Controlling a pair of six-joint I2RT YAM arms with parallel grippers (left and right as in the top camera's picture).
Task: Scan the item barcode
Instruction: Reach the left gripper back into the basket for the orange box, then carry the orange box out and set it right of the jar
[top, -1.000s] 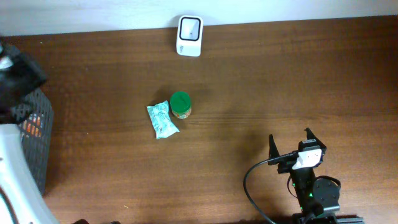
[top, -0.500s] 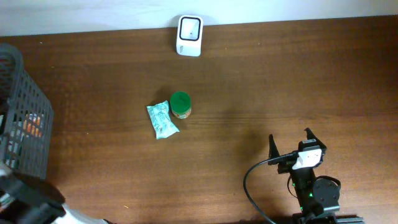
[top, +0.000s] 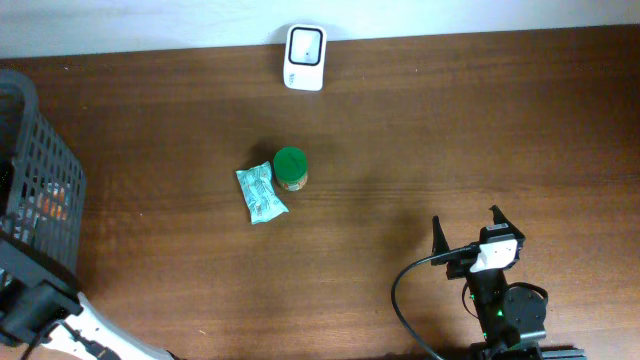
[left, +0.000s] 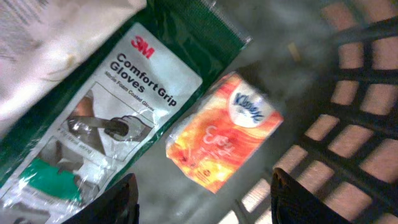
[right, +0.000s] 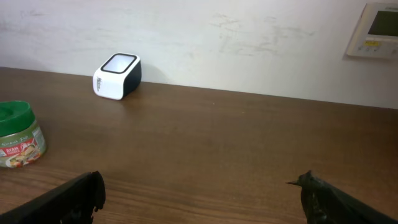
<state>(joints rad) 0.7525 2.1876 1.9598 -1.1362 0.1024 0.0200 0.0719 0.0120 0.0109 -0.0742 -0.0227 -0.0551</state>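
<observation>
Overhead: one scanner (top: 304, 58), one jar (top: 290, 168), one packet (top: 261, 193), one basket (top: 58, 235).

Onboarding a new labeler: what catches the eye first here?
Mid-table, a green-lidded jar sits beside a teal packet, with the white scanner at the far edge. The left wrist view looks into the black basket at a 3M gloves pack and an orange Kleenex pack beside it.
</observation>
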